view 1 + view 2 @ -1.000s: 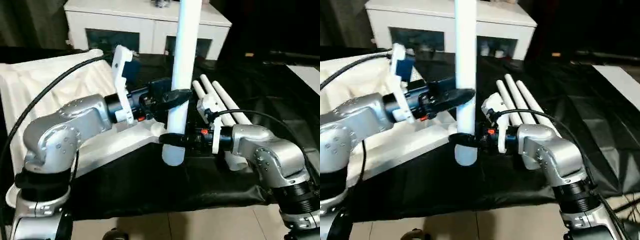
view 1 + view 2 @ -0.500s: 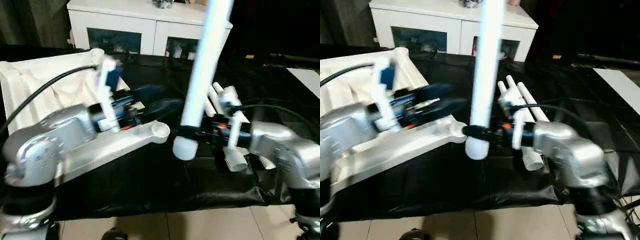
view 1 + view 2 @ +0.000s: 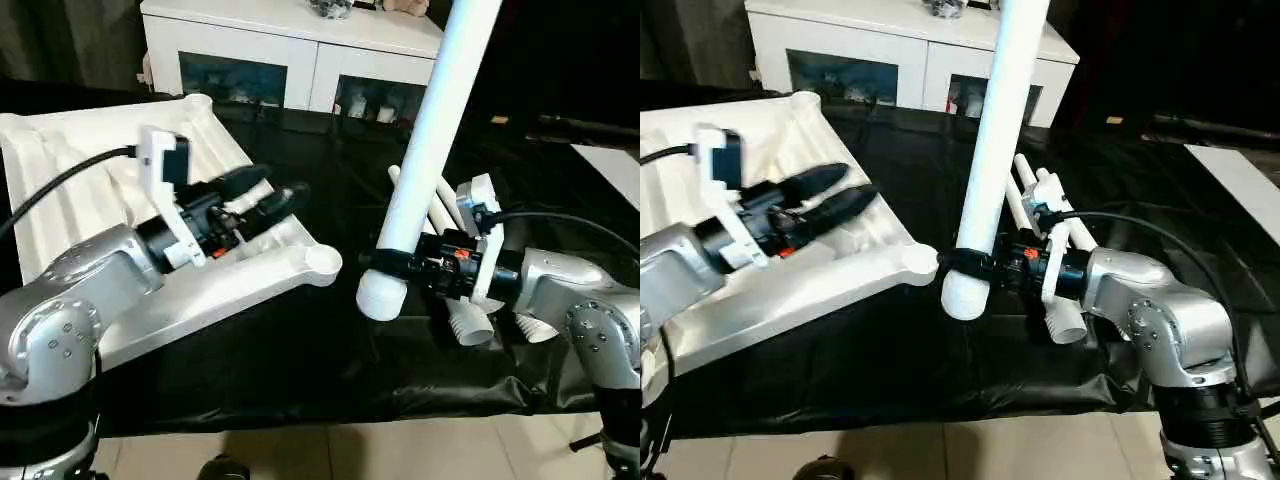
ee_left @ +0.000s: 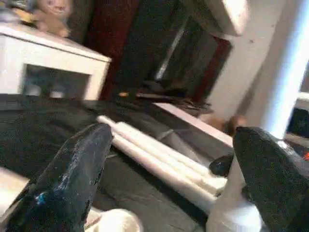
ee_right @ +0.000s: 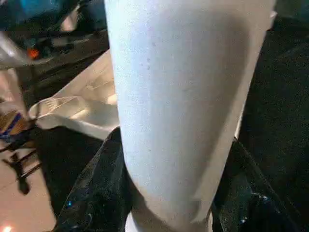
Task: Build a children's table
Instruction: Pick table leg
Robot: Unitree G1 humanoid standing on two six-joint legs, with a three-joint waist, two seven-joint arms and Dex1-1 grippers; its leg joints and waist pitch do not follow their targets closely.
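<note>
On the left of the black-draped table [image 3: 300, 360], the white square top [image 3: 90, 200] of a children's table lies upside down, ribbed underside up, one rounded corner socket [image 3: 322, 263] pointing toward the middle. Over its near edge hangs the robot's left claw [image 3: 270, 195], its two black fingers [image 4: 72, 169] spread wide apart and empty, aimed toward the centre of the scene. Just right of the socket, a long round white leg [image 3: 430, 140] stands almost upright, leaning a little to the right at its top, its capped lower end [image 3: 380, 297] hanging close above the black cloth and just beside the socket, not in it. The right claw [image 3: 392, 264] is clamped around this leg just above the capped end, black fingers [image 5: 96, 193] wrapping both sides of the tube. Behind and to the right of that grip, further white legs [image 3: 1040, 210] lie side by side on the cloth, partly hidden by the right forearm [image 3: 1140, 300]. At the back of the room stands a low white cabinet [image 3: 290, 50] with dark glass openings.
</note>
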